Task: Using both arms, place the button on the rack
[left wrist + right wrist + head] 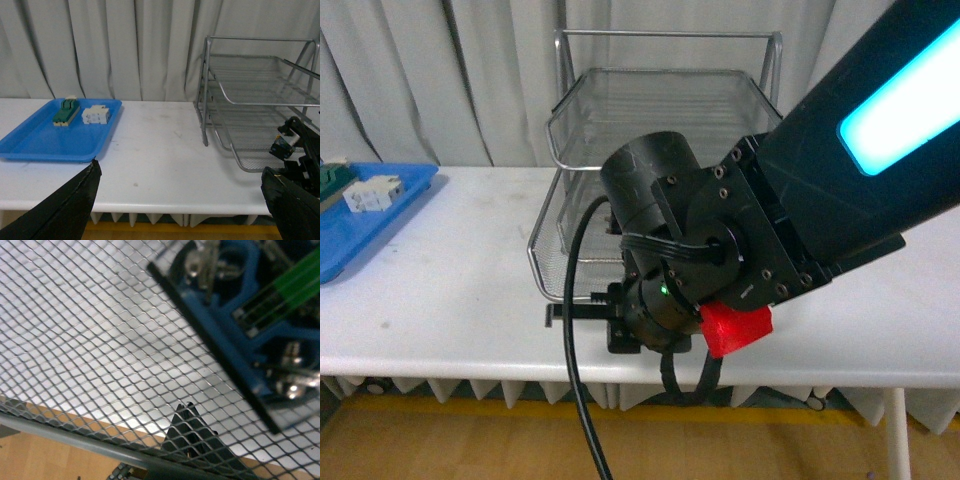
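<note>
1. Grey pleated curtains (pixel 125 50) close off the back. A white table (pixel 160 150) runs the full width in front of them.
2. Far left on the table: flat blue tray (pixel 30 145). On it sits a green-and-cream block (pixel 66 113), with a white block (pixel 96 115) just beside it on the right, not touching.
3. Left gripper (pixel 180 167): in the left wrist view both black fingers (pixel 70 205) are spread wide over the table's near edge, between tray and rack. The jaws are parted and nothing is between them.
4. Rack (pixel 205 90): stands on the table right of centre, its back towards the curtains. Silver tube frame, mesh tiers stacked one above another.
5. Button (pixel 282 146): at the lowest tier of the rack, near its front edge, over the mesh. The blue-and-black body is visible; the cap is hidden. In the right wrist view the blue body with metal screw terminals lies close against the mesh.
6. Right gripper (pixel 296 150): black parts sit right against the button. One dark finger shows through the mesh in the right wrist view. Cannot tell whether the jaws clamp the button.
7. Right arm (pixel 820 200): fills the right foreground of the front view, slanting down to the rack's lower tier. It carries a cyan light panel (pixel 905 100), a green indicator light (pixel 664 290) and a red part (pixel 735 330) low on the wrist. A black cable (pixel 578 380) hangs past the table edge.
</note>
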You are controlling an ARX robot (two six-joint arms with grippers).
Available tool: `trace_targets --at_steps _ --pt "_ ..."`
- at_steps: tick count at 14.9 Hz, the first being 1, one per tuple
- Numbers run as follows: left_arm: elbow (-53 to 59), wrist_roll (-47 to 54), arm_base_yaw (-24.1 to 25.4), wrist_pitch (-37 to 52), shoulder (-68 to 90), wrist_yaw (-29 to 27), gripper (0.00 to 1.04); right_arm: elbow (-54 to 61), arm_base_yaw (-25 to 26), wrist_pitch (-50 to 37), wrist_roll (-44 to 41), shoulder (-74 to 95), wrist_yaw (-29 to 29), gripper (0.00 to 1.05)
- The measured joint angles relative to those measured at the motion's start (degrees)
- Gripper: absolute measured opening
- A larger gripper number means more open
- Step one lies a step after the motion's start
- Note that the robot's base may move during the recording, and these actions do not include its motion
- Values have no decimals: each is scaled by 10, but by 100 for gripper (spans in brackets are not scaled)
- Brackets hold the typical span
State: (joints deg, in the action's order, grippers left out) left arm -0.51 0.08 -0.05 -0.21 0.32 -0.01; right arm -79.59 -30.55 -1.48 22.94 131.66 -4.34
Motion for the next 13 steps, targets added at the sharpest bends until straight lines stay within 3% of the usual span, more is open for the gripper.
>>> trace_targets --at_steps 3,6,13 --pt "0 0 0 0 0 0 98 -6 -2 -29 -12 -4 -10 2" --pt "0 0 0 0 0 -1 98 39 35 -96 -48 -54 -80 2" --pt "0 0 0 0 0 0 98 -2 71 -115 -55 -43 -77 2"
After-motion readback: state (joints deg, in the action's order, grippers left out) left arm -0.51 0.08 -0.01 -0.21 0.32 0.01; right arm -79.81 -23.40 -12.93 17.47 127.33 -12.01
